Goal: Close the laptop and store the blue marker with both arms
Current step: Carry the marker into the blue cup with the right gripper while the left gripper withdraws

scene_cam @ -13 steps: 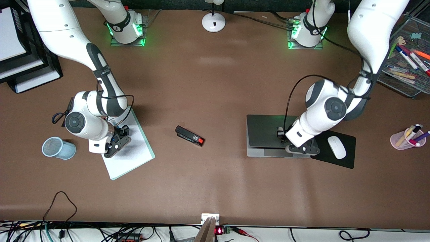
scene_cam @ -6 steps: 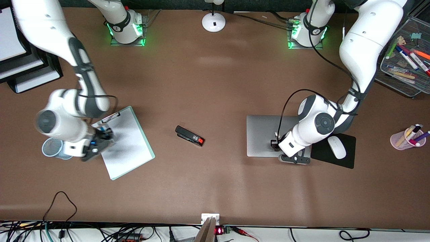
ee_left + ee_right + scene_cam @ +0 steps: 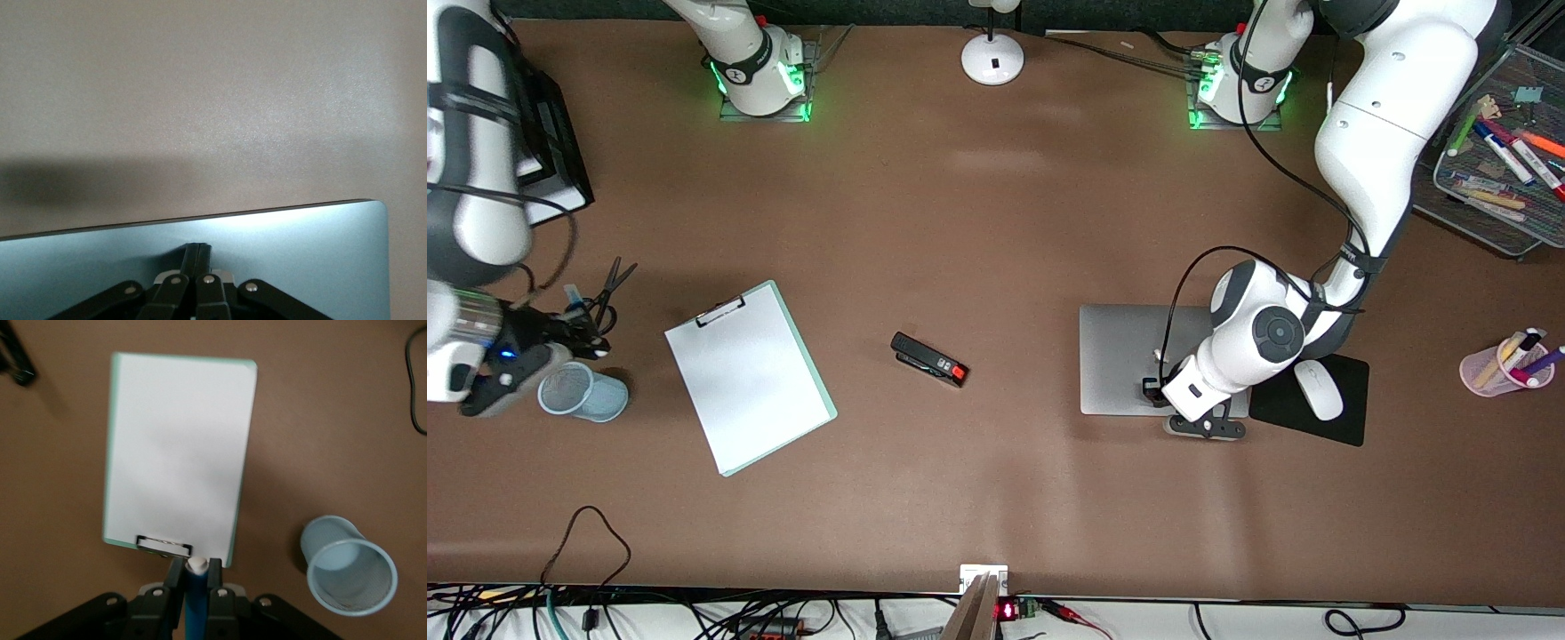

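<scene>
The laptop lies closed, silver lid up, toward the left arm's end of the table. My left gripper is shut and empty, its fingertips on the lid near the edge closest to the front camera; the left wrist view shows the shut fingers on the lid. My right gripper is shut on the blue marker, whitish end out, in the air beside a light-blue mesh cup. The cup's open mouth shows in the right wrist view.
A clipboard lies beside the mesh cup, scissors farther from the camera. A black stapler sits mid-table. A mouse on a black mousepad adjoins the laptop. A pink pen cup and a mesh marker tray stand at the left arm's end.
The laptop lid went down flat under my left gripper. My right gripper rose from the clipboard with the blue marker and swung to beside the mesh cup.
</scene>
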Tool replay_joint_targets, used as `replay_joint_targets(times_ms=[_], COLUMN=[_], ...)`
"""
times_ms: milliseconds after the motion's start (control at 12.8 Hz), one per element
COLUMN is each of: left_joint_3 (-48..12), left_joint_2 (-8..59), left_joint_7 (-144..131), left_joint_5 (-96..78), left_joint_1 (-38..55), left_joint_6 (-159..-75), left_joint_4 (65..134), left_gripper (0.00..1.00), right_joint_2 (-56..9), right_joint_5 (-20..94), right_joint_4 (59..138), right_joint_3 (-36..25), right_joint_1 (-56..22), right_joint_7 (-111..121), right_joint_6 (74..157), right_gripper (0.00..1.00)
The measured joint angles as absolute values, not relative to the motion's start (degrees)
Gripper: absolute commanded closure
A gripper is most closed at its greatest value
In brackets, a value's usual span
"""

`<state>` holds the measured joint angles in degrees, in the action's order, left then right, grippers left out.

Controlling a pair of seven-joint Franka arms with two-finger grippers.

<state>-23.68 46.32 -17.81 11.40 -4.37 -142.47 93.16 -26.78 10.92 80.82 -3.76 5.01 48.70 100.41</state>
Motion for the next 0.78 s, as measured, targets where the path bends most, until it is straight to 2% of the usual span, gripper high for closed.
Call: replay_joint_targets(times_ms=[157, 313, 705, 783], left_joint_3=[-23.54, -23.53, -23.63, -23.65], left_joint_2=[46.1, 44.2, 32.12, 29.89], left_joint_7=[-17.81, -17.81, -14.38, -13.51], left_joint_5=[11.41, 11.46, 11.37, 11.19], left_joint_1=[-4.4, -4.5, -5.13, -5.51], left_joint_6=[-141.39, -135.51, -107.41, -103.31], left_joint_4=[91.91, 89.69, 82.81, 81.82], left_gripper=[1.0, 1.0, 1.0, 0.93], right_joint_2=[-26.24, -25.56, -25.25, -25.56], right_joint_5=[14.3, 16.34, 25.48, 28.3], right_joint_4=[79.38, 79.14, 79.09, 79.1], right_joint_3=[-3.78, -3.78, -3.79, -3.79], right_joint_1=[7.01, 9.3, 14.62, 15.82], right_joint_7=[54.73, 63.12, 83.89, 88.02], right_joint_6=[99.36, 99.28, 99.27, 99.32], right_gripper=[1.0, 1.0, 1.0, 1.0])
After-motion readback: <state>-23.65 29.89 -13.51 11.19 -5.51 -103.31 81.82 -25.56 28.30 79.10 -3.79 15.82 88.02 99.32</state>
